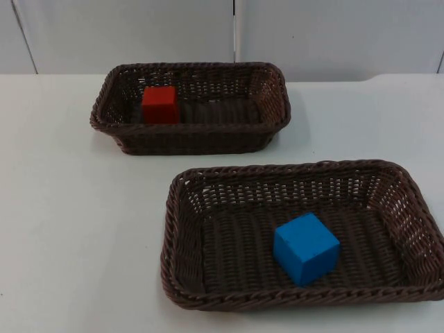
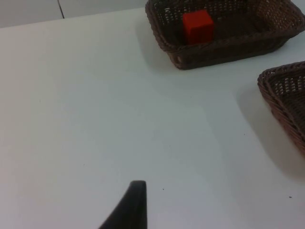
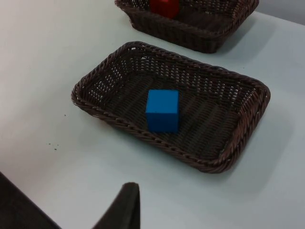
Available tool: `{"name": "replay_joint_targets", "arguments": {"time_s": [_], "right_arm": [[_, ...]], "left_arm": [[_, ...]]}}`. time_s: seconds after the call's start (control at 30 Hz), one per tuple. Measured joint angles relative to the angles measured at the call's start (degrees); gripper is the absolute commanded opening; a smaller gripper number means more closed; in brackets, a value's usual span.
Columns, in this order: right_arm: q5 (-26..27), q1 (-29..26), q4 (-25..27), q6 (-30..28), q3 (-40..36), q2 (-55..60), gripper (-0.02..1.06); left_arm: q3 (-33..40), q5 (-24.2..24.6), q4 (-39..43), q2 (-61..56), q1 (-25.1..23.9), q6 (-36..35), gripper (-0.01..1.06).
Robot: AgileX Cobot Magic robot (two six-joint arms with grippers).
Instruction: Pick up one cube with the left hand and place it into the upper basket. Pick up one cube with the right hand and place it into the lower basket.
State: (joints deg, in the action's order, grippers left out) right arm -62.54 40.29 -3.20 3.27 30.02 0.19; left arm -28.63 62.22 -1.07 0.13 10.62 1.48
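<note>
The left gripper (image 2: 136,202) hangs above bare white table (image 2: 95,119), well apart from the upper basket (image 2: 176,50), and a single black fingertip is all that can be made out of it, so I cannot tell whether it is released or clenched; nothing is seen between its fingers. The right gripper (image 3: 126,207) likewise hangs over the table just outside the near rim of the lower basket (image 3: 95,112), and again one fingertip alone gives no way to judge its state, though no cube is seen in its grasp. Both cubes lie in the baskets: the red cube (image 1: 160,105) sits on the woven floor of the upper basket, close against its left wall, and the blue cube (image 1: 306,248) rests in the lower basket, near the middle from left to right and turned a little askew (as a dropped thing might settle). The two baskets stand apart on the table, the upper one near the grey partition wall (image 1: 139,35). With one cube in each basket, the task looks complete, and both arms appear drawn back from the baskets so as to leave them undisturbed.
</note>
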Motion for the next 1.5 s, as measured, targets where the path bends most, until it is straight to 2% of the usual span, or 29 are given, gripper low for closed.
{"name": "replay_joint_targets", "arguments": {"time_s": [1.13, 1.5], "right_arm": [[0.0, 0.0, -0.81, 0.0, 0.0, 0.0, 1.05], [0.0, 0.0, -0.81, 0.0, 0.0, 0.0, 1.05]], "left_arm": [[0.0, 0.0, 0.0, 0.0, -0.11, 0.0, 1.05], [0.0, 0.0, 0.0, 0.0, -6.78, 0.0, 1.05]]}}
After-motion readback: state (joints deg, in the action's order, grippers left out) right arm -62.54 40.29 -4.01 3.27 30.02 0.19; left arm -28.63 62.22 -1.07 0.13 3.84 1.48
